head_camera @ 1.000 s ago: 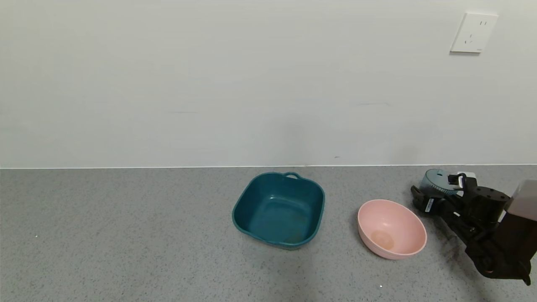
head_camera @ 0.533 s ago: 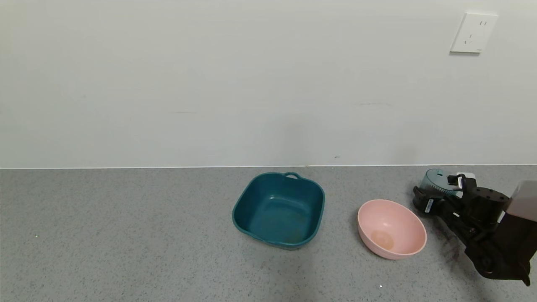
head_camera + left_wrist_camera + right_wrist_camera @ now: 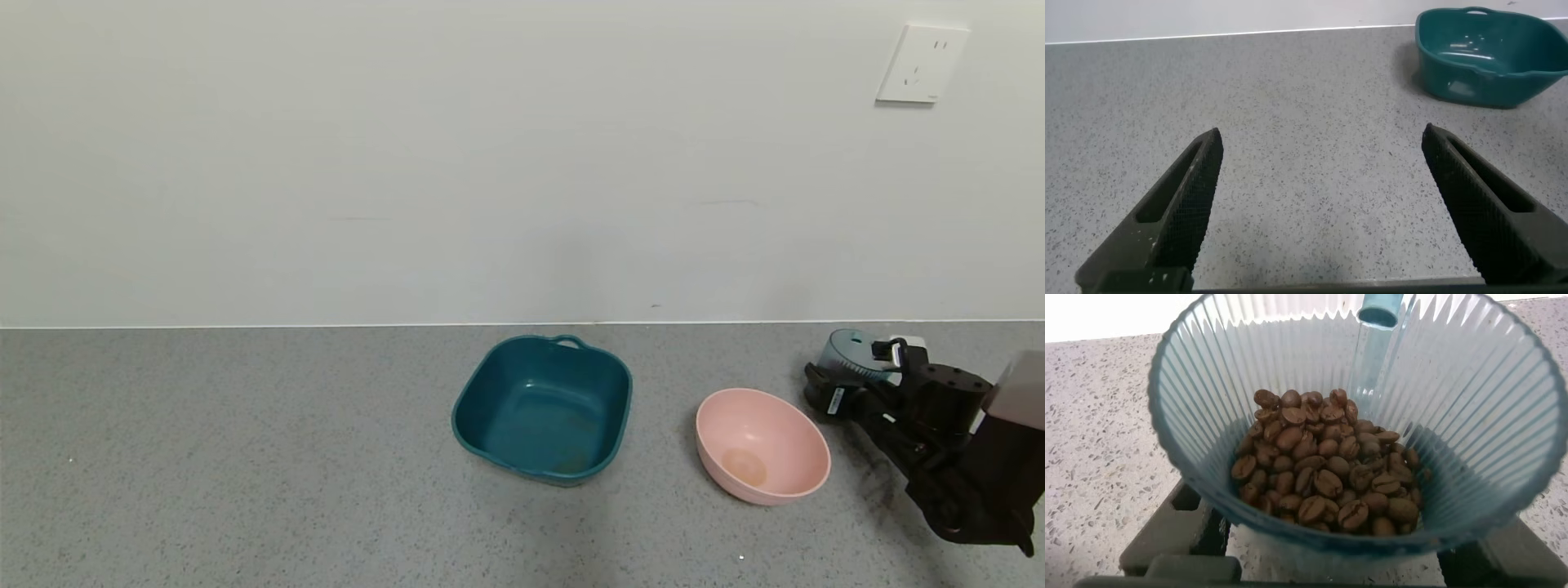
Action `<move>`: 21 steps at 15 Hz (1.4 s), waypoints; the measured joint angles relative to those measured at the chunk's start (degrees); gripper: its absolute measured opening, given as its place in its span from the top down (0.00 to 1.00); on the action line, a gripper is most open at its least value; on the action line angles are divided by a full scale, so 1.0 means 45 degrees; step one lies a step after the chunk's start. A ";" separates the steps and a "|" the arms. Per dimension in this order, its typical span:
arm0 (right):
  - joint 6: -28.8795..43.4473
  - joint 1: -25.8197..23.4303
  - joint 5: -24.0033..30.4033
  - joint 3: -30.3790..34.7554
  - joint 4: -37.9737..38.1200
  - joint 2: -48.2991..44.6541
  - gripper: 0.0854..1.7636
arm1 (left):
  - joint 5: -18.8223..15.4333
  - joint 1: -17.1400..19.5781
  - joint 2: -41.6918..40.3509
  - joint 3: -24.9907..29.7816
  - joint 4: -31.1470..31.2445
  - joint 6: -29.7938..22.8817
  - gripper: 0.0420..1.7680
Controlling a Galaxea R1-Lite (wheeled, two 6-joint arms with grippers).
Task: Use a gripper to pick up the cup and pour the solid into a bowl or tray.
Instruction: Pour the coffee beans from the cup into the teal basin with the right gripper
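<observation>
Over the last second the right end effector point(image 3: 857, 377), pinching the ribbed cup point(image 3: 849, 353) of coffee beans point(image 3: 1323, 461), has barely shifted, so lifting toward the teal basin point(image 3: 543, 407) remains.

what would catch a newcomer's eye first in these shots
The cup fills the right wrist view, with a heap of brown beans in its bottom. In the head view it sits at the far right of the counter, in the right pincer. The teal basin stands mid-counter with a pink bowl to its right, both apparently empty.
</observation>
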 joint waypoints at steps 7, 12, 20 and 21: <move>0.0030 0.0035 0.0114 -0.0049 0.2097 -0.1517 0.23 | 0.0000 0.0000 0.0000 0.0000 -0.0005 -0.0005 0.01; 0.0024 0.0146 0.0192 -0.0550 0.4993 -0.3627 0.24 | 0.0000 0.0000 0.0000 0.0000 -0.0005 -0.0005 0.01; -0.0249 0.1536 0.0163 -0.2663 1.0389 -0.6878 0.24 | 0.0000 -0.0005 0.0000 0.0000 -0.0005 -0.0005 0.01; -0.0347 0.1785 0.0100 -0.2915 1.0841 -0.7098 0.24 | 0.0000 0.0000 0.0000 0.0000 0.0000 -0.0005 0.01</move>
